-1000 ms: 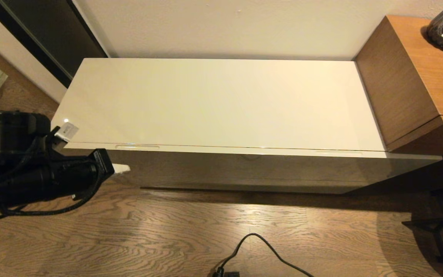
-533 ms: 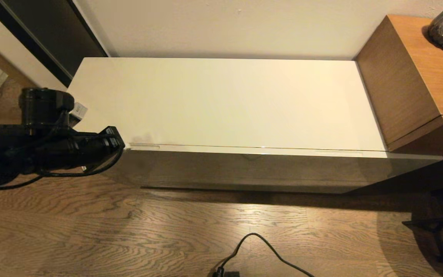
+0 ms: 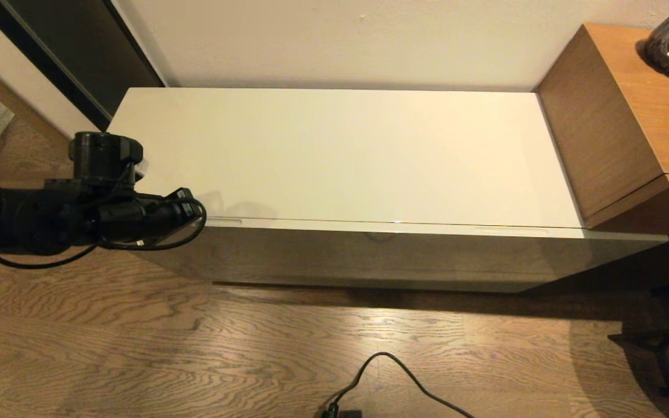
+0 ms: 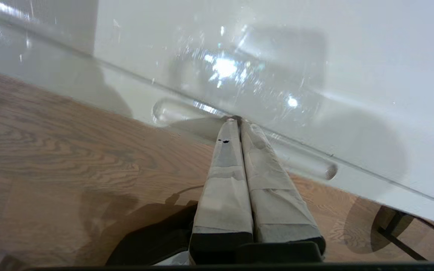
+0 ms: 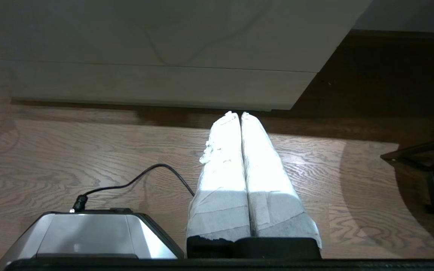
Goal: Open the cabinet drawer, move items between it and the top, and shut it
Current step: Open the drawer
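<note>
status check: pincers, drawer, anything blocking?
Left pincer shut, tips at the left handle slot of the cabinet drawer. Right pincer shut, parked low over the floor. Drawer closed. Nothing blocking.

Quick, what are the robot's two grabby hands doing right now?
Left gripper: jaws shut, empty, tip at the drawer's handle slot.
Right gripper: jaws shut, empty, over the floor.
</note>
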Robot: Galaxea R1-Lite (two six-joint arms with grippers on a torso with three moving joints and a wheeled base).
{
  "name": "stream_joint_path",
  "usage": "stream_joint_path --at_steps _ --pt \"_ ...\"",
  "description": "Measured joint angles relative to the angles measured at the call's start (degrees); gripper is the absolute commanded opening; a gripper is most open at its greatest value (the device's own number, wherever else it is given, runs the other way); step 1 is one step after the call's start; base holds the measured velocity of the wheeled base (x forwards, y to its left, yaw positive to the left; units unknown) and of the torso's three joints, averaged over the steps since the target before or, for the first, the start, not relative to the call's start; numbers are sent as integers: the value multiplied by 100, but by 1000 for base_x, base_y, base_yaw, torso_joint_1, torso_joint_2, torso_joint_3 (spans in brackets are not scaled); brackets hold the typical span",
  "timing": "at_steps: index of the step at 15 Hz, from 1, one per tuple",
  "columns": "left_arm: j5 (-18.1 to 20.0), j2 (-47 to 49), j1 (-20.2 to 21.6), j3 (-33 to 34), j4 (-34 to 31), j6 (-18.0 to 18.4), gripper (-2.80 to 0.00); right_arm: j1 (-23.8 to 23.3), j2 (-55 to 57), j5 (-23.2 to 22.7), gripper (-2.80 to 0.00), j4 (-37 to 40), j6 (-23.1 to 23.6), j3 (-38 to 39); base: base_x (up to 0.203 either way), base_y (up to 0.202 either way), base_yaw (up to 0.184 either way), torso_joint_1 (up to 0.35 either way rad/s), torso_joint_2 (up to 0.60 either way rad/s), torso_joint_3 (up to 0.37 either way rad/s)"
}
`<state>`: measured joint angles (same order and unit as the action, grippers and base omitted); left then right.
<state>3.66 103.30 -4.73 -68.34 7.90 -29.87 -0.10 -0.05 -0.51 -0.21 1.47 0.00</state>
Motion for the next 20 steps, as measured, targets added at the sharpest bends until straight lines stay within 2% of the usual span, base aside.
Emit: stream_joint_path --at_steps 8,16,18,20 --pt "-2 230 -4 -88 -104 10 -280 0 -2 2 -280 -1 -5 0 0 0 0 0 0 0" --pt "31 191 -11 653 -15 -19 -280 -1 0 1 -280 -4 1 0 0 0 0 0 0 0" --pt "137 156 -9 927 -25 -14 -280 0 0 0 -280 -1 0 0 0 0 0 0 0 0" --pt "406 49 -4 1214 -131 -17 -280 0 -1 0 -280 0 0 0 0 0 0 0 0 0"
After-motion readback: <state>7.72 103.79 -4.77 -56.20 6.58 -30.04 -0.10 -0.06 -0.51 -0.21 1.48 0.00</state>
